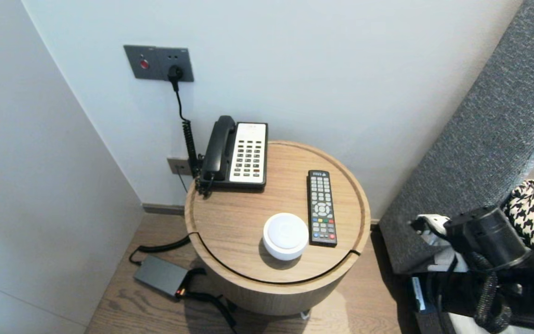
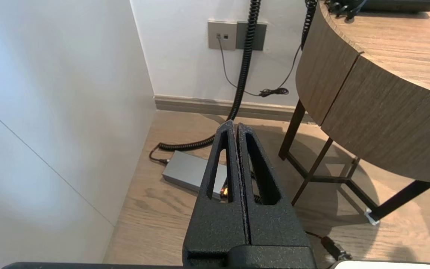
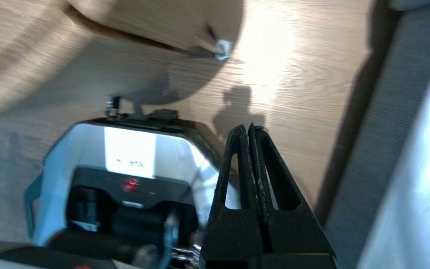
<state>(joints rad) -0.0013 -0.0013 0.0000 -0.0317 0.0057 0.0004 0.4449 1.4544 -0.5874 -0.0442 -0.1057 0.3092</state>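
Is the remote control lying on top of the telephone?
No, the remote control lies on the round table, apart from the telephone.

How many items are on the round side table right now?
3: a telephone at the back left by the wall, a remote control on the right, and a white round device at the front, beside it.

A black remote control [image 1: 321,207] lay flat and buttons up, right of centre in the frame, on the round wooden table [image 1: 230,222], its length running up the frame; just left of its lower end sat a low white round device [image 1: 285,235]; whether they touched could not be told; a grey power adapter [image 1: 161,275] lay on the floor at lower left.
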